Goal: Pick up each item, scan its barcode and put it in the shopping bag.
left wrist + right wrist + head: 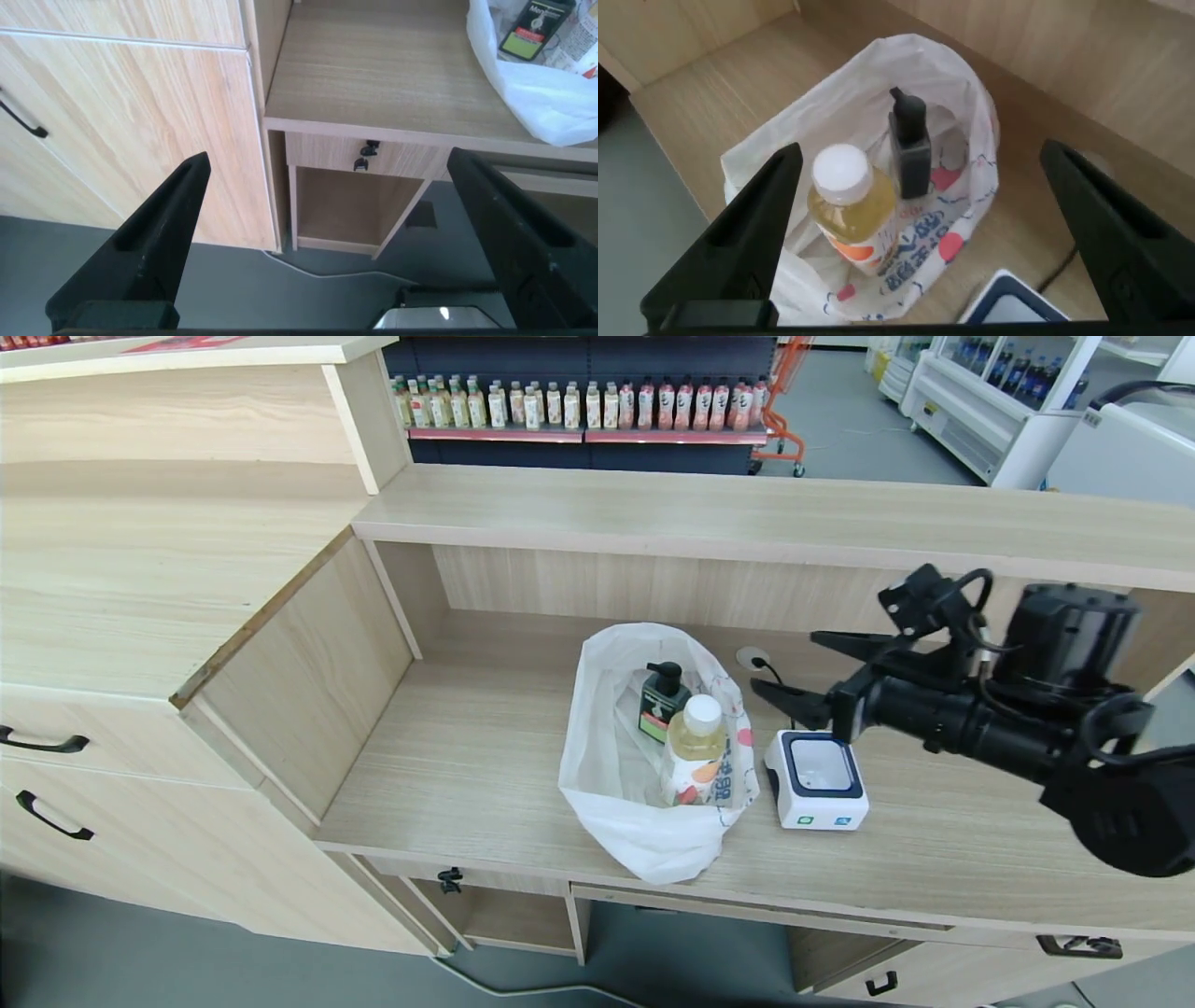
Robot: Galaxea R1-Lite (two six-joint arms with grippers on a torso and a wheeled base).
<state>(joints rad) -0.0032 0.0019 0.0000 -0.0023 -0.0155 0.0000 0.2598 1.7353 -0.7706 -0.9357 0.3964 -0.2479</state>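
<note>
The wooden table (448, 775) carries everything in play. The white shopping bag (644, 821) stands on it with its mouth wide open, close to the near edge and just left of the scanner.

The right tool (784, 663) hangs above the table at the bag's right side, over the far end of the scanner. Its fingers are spread wide with nothing between them, and it points left toward the bag's mouth. The left tool (329, 163) is also spread and empty. It is held high in front of the table's near edge, facing the open cubby under the tabletop.

The scanner (817, 779), a small white box with a dark-framed window facing up, stands right of the bag, beside it or just touching. Inside the bag a drink bottle (695, 747) with pale yellow liquid and a white cap stands upright on the near right. A dark pump bottle (663, 700) stands just behind it, toward the far side.

Both items in sight are already bagged and neither tool holds anything. I judge the placing step for the latest item done and the task at or near its end.

The next move probably calls for lifting the right arm up and back to the right. It should avoid snagging the bag's loose rim or knocking the scanner. If another item remains, it must first be found, then gripped so its barcode can face the scanner window.
</note>
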